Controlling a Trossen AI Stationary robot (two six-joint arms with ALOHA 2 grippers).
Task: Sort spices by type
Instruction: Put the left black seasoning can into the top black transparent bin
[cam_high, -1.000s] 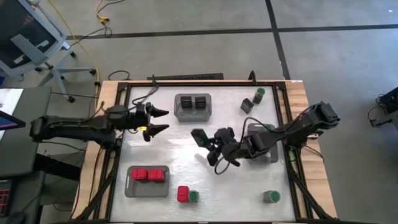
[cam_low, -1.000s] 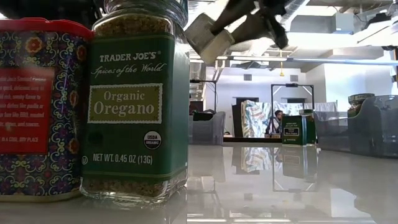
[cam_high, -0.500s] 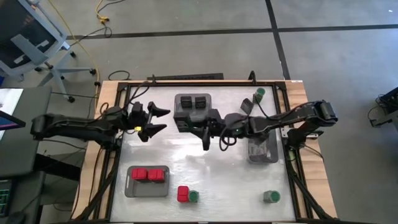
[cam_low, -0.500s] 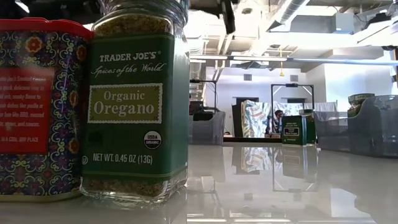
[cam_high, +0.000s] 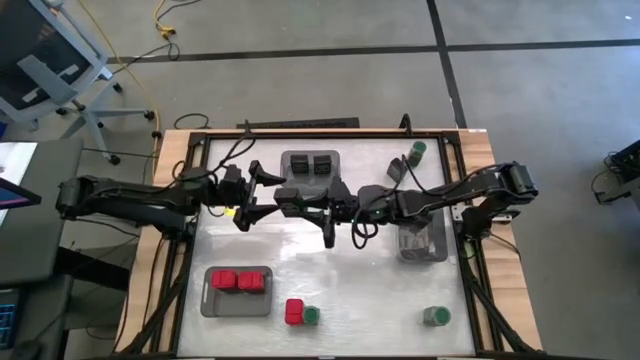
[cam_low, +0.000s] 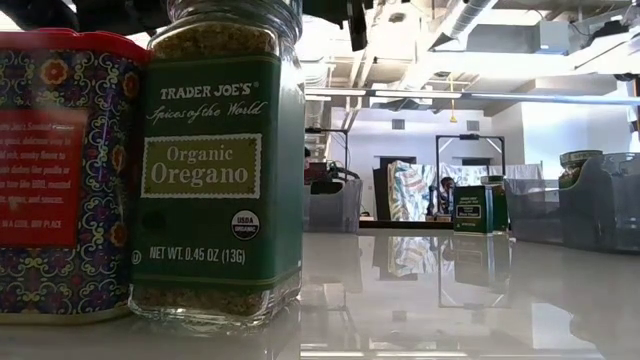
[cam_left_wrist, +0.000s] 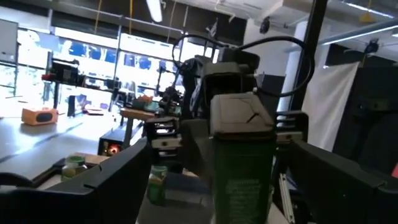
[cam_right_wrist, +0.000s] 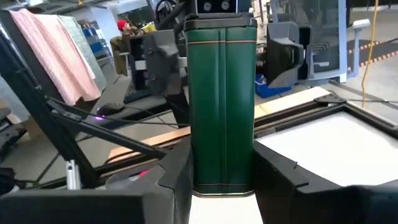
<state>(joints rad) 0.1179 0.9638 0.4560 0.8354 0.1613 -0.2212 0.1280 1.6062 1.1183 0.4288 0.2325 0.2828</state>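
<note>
Right tool (cam_right_wrist: 221, 186) grips green tin (cam_right_wrist: 221, 99); overhead hides it.

Two dark, jointed arms, matte black throughout.

Left arm (cam_high: 130, 200): chunky black links, thin black cables looping beside the wrist, a small yellow-green spot near the left tool (cam_high: 262, 194), ending in two tapered black fingers (cam_left_wrist: 106, 186) with flat, broad inner faces. Right arm (cam_high: 470, 190): same black segmented build, boxy housing at the elbow, slack black cable arching over the forearm, ending in the right tool (cam_high: 290, 196) with two blunt, dark fingers (cam_right_wrist: 174, 186), smooth and angular.
</note>
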